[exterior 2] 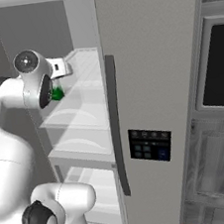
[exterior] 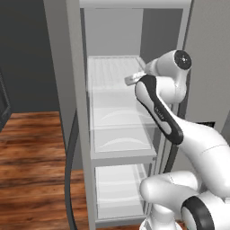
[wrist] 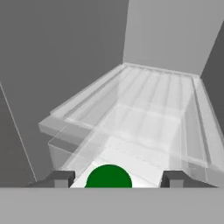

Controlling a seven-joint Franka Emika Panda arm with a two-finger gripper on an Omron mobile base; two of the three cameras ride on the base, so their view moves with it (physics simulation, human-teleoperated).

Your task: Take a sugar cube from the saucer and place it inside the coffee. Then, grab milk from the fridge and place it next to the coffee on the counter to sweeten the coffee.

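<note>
At the centre of the left base view the fridge (exterior: 78, 112) stands open, its translucent shelves (wrist: 148, 109) bare toward the back wall. The milk (wrist: 109, 176), at the bottom centre of the hand view, shows its round green cap between the hand's (wrist: 117, 178) spread fingertips, seemingly untouched. No writing is legible.

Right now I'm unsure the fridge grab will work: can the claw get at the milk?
Probably yes. The milk's green cap sits between the open claw's fingertips, with nothing between them, on a fridge shelf.
</note>
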